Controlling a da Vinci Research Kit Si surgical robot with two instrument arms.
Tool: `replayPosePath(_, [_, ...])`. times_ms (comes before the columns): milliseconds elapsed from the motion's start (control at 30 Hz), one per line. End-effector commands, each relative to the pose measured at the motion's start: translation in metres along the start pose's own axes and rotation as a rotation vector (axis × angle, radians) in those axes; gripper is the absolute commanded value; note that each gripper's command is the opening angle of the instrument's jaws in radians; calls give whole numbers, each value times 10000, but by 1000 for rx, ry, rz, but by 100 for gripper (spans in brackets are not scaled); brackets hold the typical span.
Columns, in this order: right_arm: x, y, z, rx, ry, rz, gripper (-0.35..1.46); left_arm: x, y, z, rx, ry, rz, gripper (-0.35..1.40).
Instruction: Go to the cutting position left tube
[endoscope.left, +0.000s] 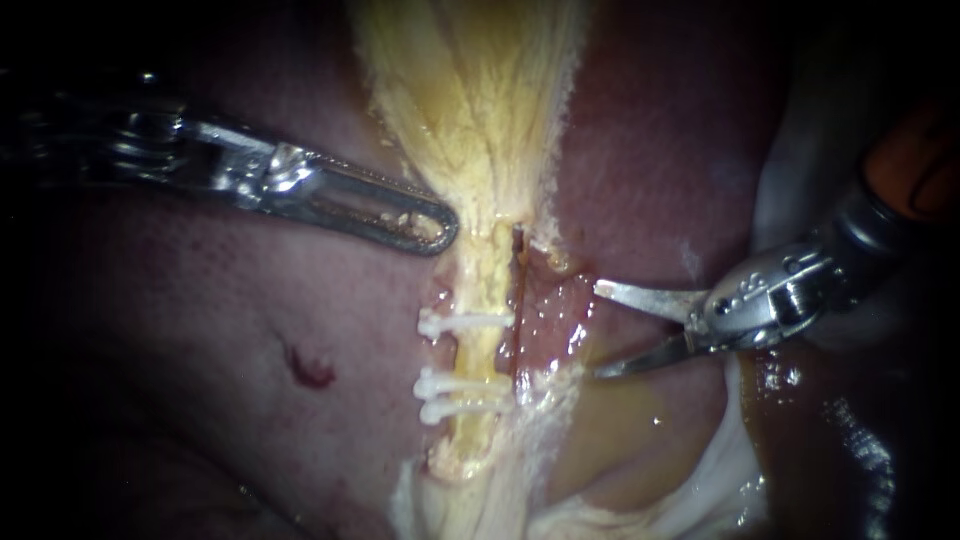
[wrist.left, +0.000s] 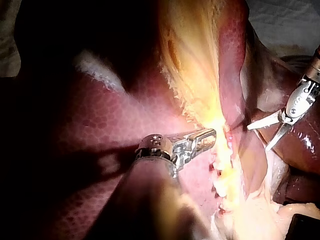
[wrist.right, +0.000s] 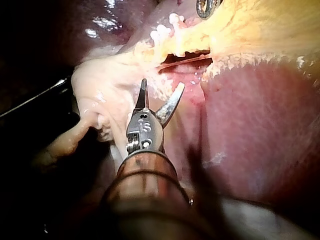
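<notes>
In the endoscope view the left tube (endoscope.left: 480, 350), a pale yellow cord crossed by three white plastic clips (endoscope.left: 465, 322), runs down from a spreading fan of yellow fibrous tissue (endoscope.left: 470, 90) over the dark pink liver (endoscope.left: 200, 330). One clip sits alone nearer the fan and two sit close together farther from it, with bare tube between them. A thin dark red strand (endoscope.left: 518, 290) lies against the tube on the side facing the right instrument. The left instrument (endoscope.left: 400, 215), a silver shaft ending in long slotted jaws, has its jaws pressed together, their tip touching the tissue's edge just where the fan narrows into the tube. The right instrument (endoscope.left: 597, 330) ends in two slim pointed blades, spread wide with nothing between them. They point at the tube from near by, level with the bare stretch, but do not touch it. In the left wrist view the left instrument (wrist.left: 200, 137) lies flat against the liver (wrist.left: 100, 150) with its closed tip at the glowing yellow tube (wrist.left: 227, 175); beyond the tube the right instrument (wrist.left: 257, 138) holds its blades parted. In the right wrist view the right instrument (wrist.right: 162, 84) has its blades open in a V. The tube (wrist.right: 195, 35) and its clips (wrist.right: 170, 22) lie ahead of them, with a red slit in the tissue between, and the left instrument's tip (wrist.right: 207, 6) shows just past the tube.
</notes>
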Motion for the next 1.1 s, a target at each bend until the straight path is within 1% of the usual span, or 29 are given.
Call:
replayPosePath(33, [0, 0, 0, 0, 0, 0, 144, -1, -1, -3, 1, 1, 0, -35])
replayPosePath(200, [0, 0, 0, 0, 0, 0, 144, -3, -3, -20, 13, 8, -2, -35])
replayPosePath(300, [0, 0, 0, 0, 0, 0, 144, -2, -1, -36, 8, 4, -1, -35])
replayPosePath(467, [0, 0, 0, 0, 0, 0, 144, -5, 5, -70, -10, -8, -3, -35])
replayPosePath(500, [0, 0, 0, 3, 1, 0, 144, -5, 5, -76, -12, -6, -4, -35])
replayPosePath(567, [0, 0, 0, 3, 1, 0, 144, -7, 7, -85, -16, -16, -6, -35])
replayPosePath(667, [1, 0, 0, 3, 1, 0, 144, -8, 6, -89, -16, -19, -8, -35])
replayPosePath(867, [1, 0, 1, 5, 2, 0, 144, -8, 2, -87, -17, -24, -10, -35])
replayPosePath(933, [3, -1, 2, 16, 5, 1, 144, -7, 2, -87, -18, -24, -9, -35])
replayPosePath(1000, [5, -2, 5, 41, 9, 1, 144, -7, 1, -85, -19, -25, -9, -35])
replayPosePath(1100, [10, -6, 12, 109, 33, 0, 144, -5, 0, -84, -23, -27, -9, -35])
